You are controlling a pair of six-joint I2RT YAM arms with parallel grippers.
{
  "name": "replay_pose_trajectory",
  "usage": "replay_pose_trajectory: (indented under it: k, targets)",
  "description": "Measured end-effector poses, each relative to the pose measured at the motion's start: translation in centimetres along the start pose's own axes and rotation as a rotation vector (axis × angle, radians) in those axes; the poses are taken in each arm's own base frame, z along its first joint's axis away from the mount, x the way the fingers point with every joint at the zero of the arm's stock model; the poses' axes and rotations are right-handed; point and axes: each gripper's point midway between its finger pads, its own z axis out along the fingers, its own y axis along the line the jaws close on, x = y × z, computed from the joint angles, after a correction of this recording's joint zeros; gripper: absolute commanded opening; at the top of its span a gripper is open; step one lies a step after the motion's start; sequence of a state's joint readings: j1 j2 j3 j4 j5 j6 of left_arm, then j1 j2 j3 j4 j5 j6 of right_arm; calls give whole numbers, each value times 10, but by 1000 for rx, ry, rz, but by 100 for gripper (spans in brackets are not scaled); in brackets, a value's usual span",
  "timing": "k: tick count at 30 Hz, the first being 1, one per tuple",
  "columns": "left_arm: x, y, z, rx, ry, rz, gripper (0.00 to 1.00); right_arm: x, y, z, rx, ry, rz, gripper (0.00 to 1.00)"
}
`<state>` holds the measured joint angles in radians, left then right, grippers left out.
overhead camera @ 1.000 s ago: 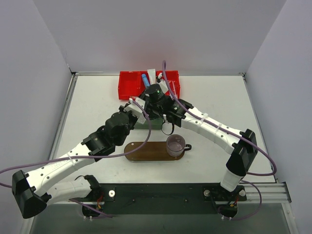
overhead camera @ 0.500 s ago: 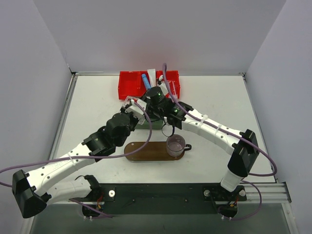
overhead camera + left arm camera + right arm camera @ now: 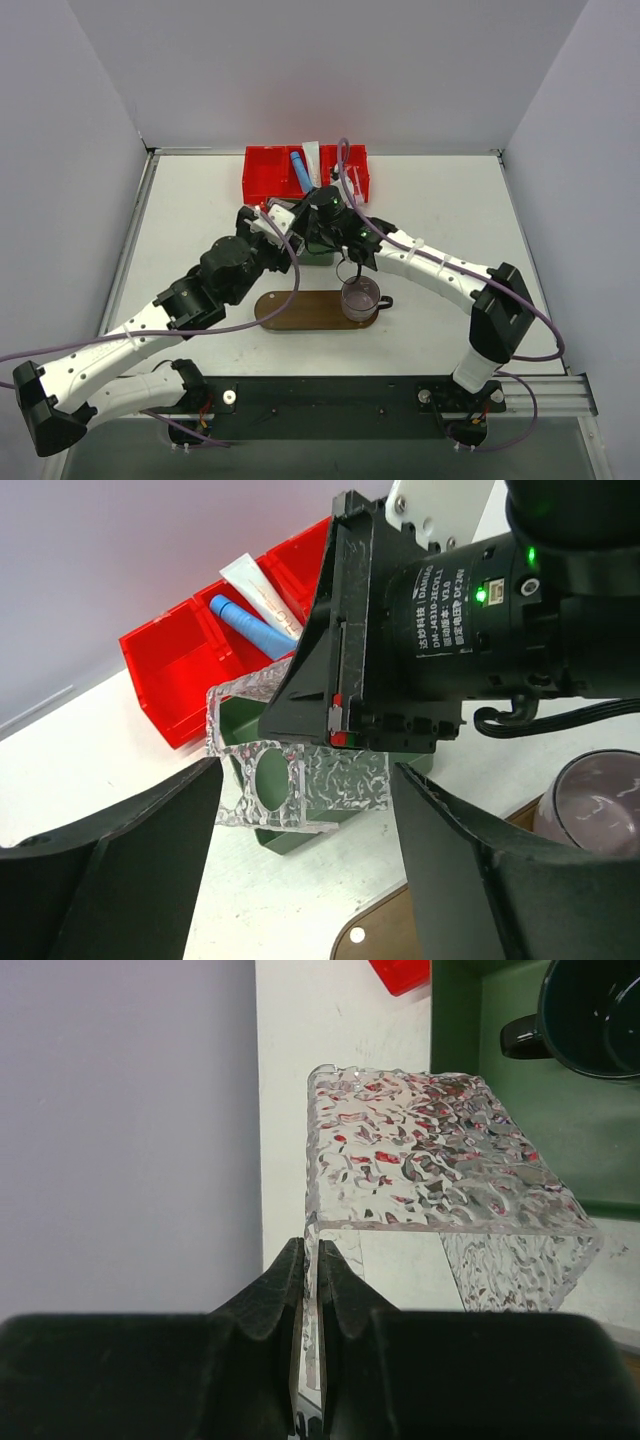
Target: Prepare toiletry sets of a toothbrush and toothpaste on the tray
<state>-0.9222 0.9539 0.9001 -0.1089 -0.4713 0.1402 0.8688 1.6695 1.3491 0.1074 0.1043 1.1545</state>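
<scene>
2 tubes (image 3: 299, 166): waiting in far red bin (image 3: 262, 178).
Right gripper (image 3: 310, 1260): jaws pinching clear panel (image 3: 430, 1150) by its edge, likely clearing access.
Left gripper (image 3: 305, 770): jaws gaping, holding nothing.

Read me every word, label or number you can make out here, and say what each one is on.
"DAMIAO", "DC 24V", "V3.0": white print on the black motor housing of the right arm, left wrist view; its remaining lines are too small to read.
White tube in the red bin: brownish print, too blurred to read.
Clear textured piece: no text.
</scene>
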Motion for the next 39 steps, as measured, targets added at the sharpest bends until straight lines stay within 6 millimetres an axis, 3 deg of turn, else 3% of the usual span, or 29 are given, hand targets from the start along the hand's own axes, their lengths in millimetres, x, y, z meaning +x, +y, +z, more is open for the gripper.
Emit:
replay_pose_trajectory:
  k: [4,8,14,17,21,26,34,39]
  targets:
    - [-9,2,-6,21,-32,-58,82,-1,0,-5,-48,12,-1,0]
    - [-13,21,-8,18,-28,-182,82,-6,3,-21,-93,34,-29,0]
    - [-19,61,-8,10,-2,-427,82,-23,20,-61,-204,51,-103,0]
    - [-16,66,-9,42,33,-536,82,-29,24,-86,-254,55,-148,0]
    - [-16,55,-8,123,74,-650,82,-28,19,-114,-298,71,-208,0]
    - [-12,25,-5,283,144,-731,82,-18,10,-134,-331,112,-252,0]
    - [-2,-2,-17,415,193,-731,78,-14,-1,-147,-341,132,-254,0]
    - [5,-30,-25,438,238,-621,77,-12,-2,-148,-344,141,-251,0]
